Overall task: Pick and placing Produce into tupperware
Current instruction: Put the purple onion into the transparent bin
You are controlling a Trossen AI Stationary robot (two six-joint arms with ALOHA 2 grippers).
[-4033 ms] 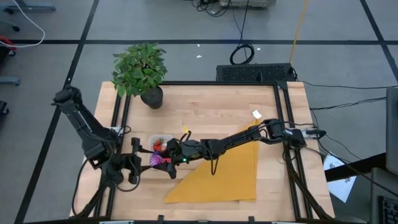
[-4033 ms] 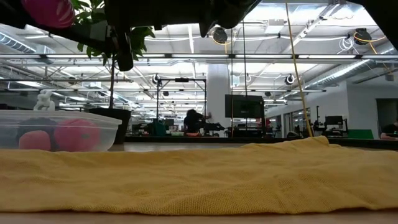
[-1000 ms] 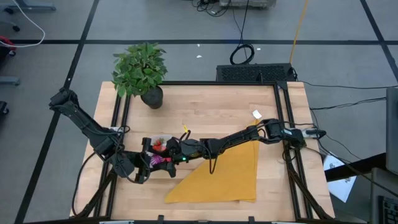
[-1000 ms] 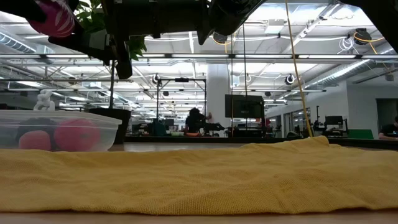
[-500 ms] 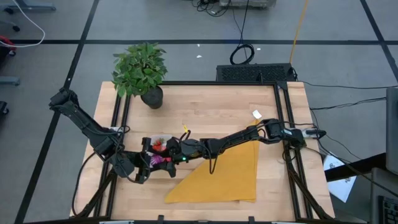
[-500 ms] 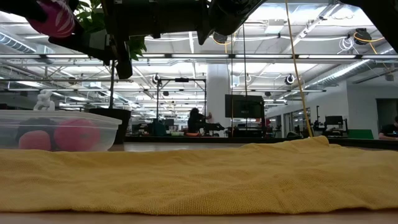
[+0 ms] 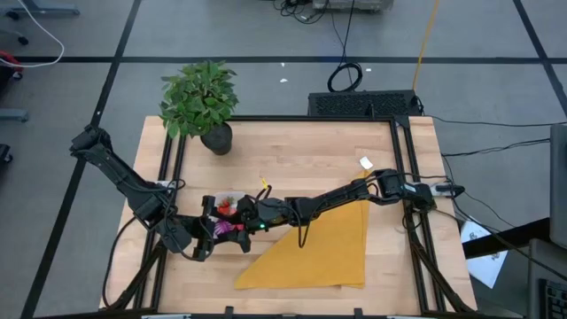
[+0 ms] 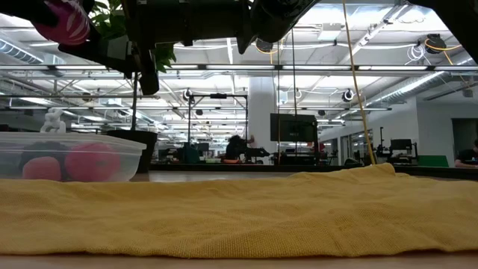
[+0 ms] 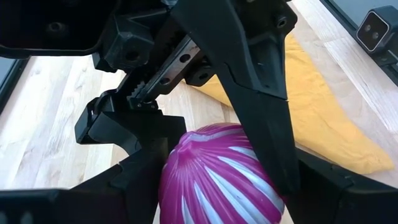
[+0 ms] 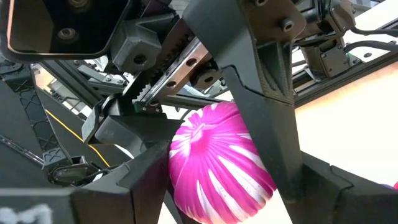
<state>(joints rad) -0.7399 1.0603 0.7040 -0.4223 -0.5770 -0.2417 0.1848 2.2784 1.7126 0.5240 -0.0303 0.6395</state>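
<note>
table (image 7: 301,151): pale wood, we see matt grain
cloth (image 8: 246,209): mustard knit, rough weave
tupperware (image 8: 112,153): clear smooth plastic
striped ball (image 9: 217,174): glossy magenta
fingers (image 9: 249,74): matt black plastic

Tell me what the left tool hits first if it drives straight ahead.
Probably the magenta white-striped toy ball, right in front of the left tool; the right tool grips it from opposite.

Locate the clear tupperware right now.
In the high view the tupperware sits left of centre on the table, just behind the two meeting grippers and left of the yellow cloth.
</note>
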